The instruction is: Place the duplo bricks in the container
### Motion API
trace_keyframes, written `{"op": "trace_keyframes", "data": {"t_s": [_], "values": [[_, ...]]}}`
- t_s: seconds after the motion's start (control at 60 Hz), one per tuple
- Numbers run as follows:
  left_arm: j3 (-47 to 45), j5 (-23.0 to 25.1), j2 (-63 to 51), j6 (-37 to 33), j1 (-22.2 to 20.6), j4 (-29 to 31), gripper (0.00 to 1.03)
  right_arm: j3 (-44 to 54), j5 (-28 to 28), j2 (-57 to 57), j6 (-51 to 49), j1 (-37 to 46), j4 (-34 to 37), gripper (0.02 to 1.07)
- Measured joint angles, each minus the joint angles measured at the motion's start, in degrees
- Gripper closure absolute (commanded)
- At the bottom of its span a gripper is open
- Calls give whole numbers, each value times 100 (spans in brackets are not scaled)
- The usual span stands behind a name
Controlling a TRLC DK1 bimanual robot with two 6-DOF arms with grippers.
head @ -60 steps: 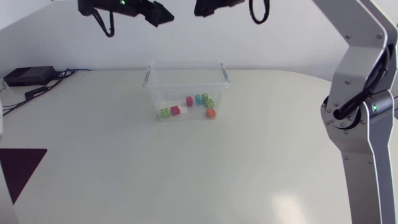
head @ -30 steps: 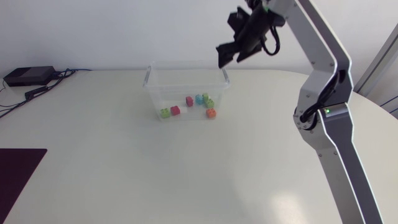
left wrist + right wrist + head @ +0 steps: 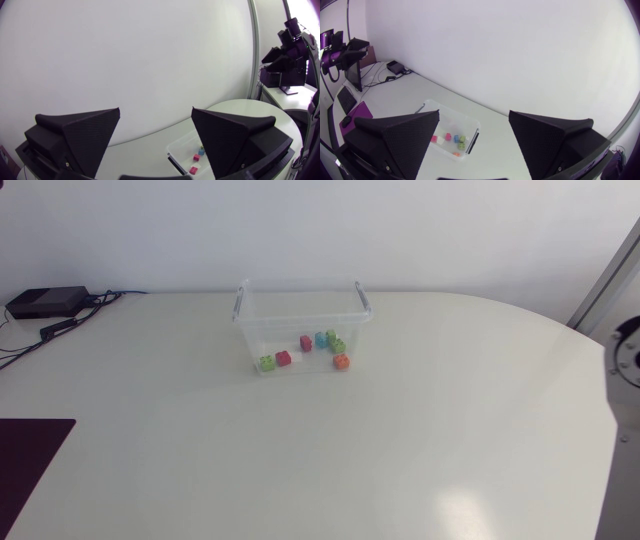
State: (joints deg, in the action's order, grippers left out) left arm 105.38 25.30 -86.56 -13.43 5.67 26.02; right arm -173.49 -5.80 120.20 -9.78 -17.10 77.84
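Both sets of fingers stand wide apart, holding nothing: left gripper and right gripper, high above the table. The clear container sits toward the table's far side; multicoloured duplo bricks lie scattered inside.

The head camera looked down on the surface, container at twelve o'clock; both wrist cameras shared it from afar.

Right arm: only one joint shows, cut by the head view's edge. Dark mat at the table's left edge: partly cut off. Container, left wrist view: partly behind a finger of the left gripper; its bricks too small to count.
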Motion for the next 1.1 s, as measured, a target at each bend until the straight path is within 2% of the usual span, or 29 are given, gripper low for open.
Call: {"op": "trace_keyframes", "data": {"t_s": [0.133, 0.25, 0.35, 0.417, 0.65, 0.917, 1.1], "values": [[-103, -341, 31, 0, -33, 74, 3, 1080, 4, -339, 0, 280, 63, 7], [-584, -636, 186, -2, -74, 72, 3, 2516, 4, -531, 63, 387, -15, 7], [-1215, -870, 372, -4, -149, 31, 3, 4581, 107, -1244, 125, 398, -1298, 7], [-1696, -1019, 522, -2, -201, -107, 3, 5748, 293, -1797, 177, 358, -1753, 7], [-3075, -1620, 1226, 155, -247, -658, 3, 8671, 1010, -3735, 232, 247, -3528, 7], [-4566, -1941, 2273, 317, -243, -1410, 3, 10758, 1613, -4931, 210, 258, -4717, 7], [-5396, -1943, 3053, 317, -245, -1659, 3, 11654, 1840, -5742, 142, 341, -5259, 7]]}}
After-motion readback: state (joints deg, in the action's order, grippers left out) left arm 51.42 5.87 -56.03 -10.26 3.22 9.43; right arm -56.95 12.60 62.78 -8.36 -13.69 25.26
